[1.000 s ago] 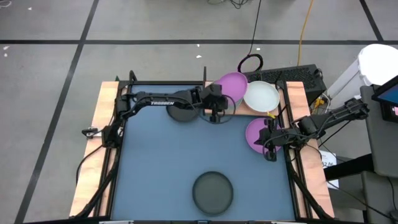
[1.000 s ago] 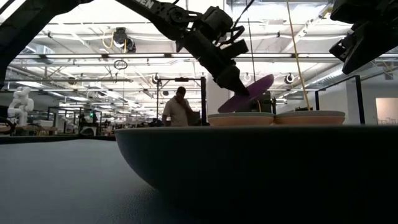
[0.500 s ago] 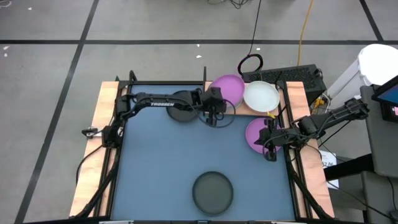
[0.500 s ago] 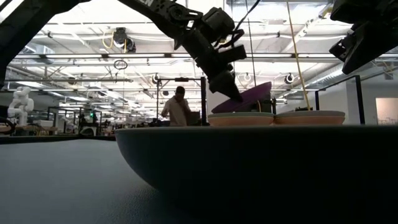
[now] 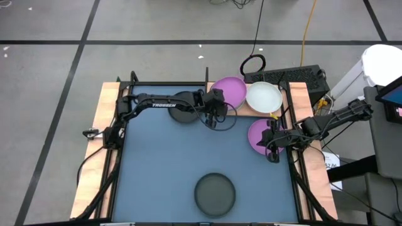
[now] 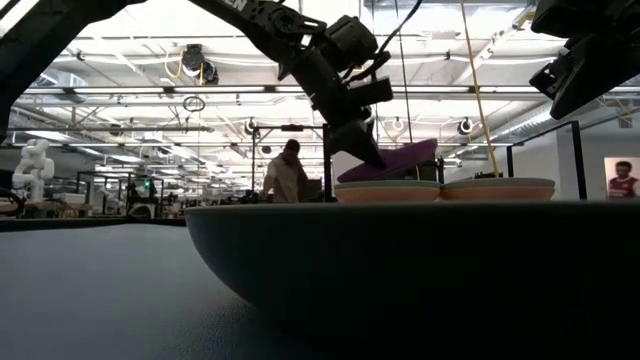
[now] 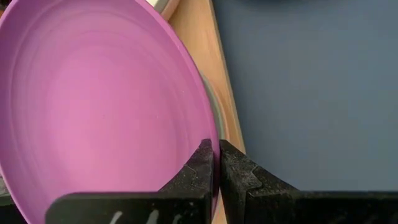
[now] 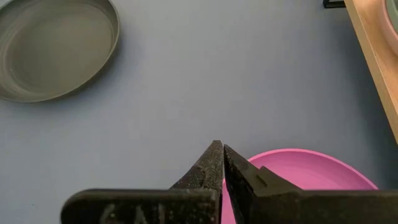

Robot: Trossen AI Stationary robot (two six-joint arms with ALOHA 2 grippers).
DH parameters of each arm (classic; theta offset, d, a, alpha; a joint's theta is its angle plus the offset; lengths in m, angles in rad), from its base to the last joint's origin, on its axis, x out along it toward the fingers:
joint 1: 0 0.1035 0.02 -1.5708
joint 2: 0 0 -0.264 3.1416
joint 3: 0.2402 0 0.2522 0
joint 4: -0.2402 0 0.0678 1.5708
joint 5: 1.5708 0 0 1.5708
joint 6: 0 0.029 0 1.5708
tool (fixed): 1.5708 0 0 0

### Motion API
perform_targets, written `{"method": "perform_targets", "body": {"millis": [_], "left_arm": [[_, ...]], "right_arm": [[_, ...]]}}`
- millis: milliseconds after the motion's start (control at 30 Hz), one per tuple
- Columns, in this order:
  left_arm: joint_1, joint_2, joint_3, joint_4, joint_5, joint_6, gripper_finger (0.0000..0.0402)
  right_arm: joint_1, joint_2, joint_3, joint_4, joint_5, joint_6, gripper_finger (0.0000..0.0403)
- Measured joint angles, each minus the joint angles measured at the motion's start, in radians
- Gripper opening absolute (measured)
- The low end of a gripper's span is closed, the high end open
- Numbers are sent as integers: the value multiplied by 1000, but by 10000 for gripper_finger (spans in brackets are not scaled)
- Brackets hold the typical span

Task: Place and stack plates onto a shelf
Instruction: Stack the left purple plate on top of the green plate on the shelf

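Note:
My left gripper (image 5: 215, 113) is shut on a purple plate (image 5: 230, 92), which it holds tilted over the wooden shelf (image 5: 246, 111) at the table's far right. Just under it, another plate (image 6: 386, 190) lies on the shelf, with a pale plate (image 5: 264, 96) beside it. My right gripper (image 5: 274, 143) hangs shut above a pink-purple plate (image 5: 259, 135) that lies on the blue mat near the right edge. It touches nothing. One black plate (image 5: 182, 108) lies under my left arm, another (image 5: 215, 193) near the front edge. My left gripper pinches the purple plate's rim (image 7: 209, 134) between its two fingers, one on the inner face and one on the outside. The fingers slant down from the table's left. The plate is tilted, low at the held edge and higher at its far edge (image 6: 432, 148). Whether it touches the plate beneath, I cannot tell.
The blue mat (image 5: 169, 157) covers most of the table between wooden side strips. A dark keyboard-like object (image 5: 295, 75) and cables lie beyond the shelf. In the low view the near black plate (image 6: 400, 270) fills the foreground and a person stands far off in the room.
My left gripper has rolled and tipped, sinking a little toward the shelf. The purple plate has come down from a steep tilt to a much flatter one, its far edge dropping toward the plate beneath. My right arm has kept still.

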Motion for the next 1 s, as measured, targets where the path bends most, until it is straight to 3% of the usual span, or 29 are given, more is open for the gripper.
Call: {"method": "perform_targets", "body": {"millis": [500, 800, 1000], "left_arm": [[0, 0, 0, 7, -6, 36, 23], [0, 0, -1, 18, -21, 27, 77], [-6, -1, -1, 18, -22, 9, 82]], "right_arm": [[0, 0, 0, 0, 0, 0, 0], [0, 0, 0, 0, 0, 0, 0], [0, 0, 0, 0, 0, 0, 0]]}}
